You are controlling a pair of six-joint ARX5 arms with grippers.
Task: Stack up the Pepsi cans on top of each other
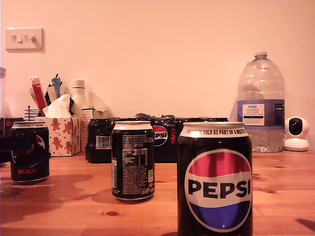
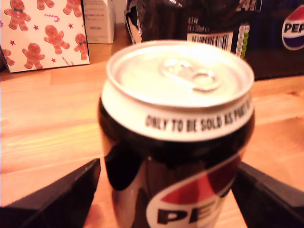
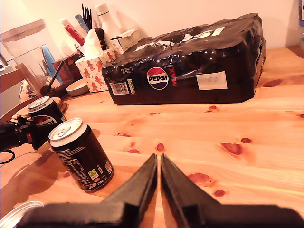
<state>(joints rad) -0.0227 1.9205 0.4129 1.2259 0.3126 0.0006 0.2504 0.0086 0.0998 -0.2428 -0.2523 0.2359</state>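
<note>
Around one can (image 2: pixel 175 137), first hand (image 2: pixel 166 190) open.

My first end effector (image 2: pixel 166 190) stands open, its two black fingers (image 2: pixel 57 199) splayed wide at the 8 and 4 o'clock corners of its wrist picture. My second end effector (image 3: pixel 159 164) is closed, its fingertips almost touching and pointing toward 12 o'clock above the bench (image 3: pixel 266 161).

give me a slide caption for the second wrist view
My second gripper, shut and empty, above the wooden table, one Pepsi can beside it, the shrink-wrapped multipack behind.
</note>
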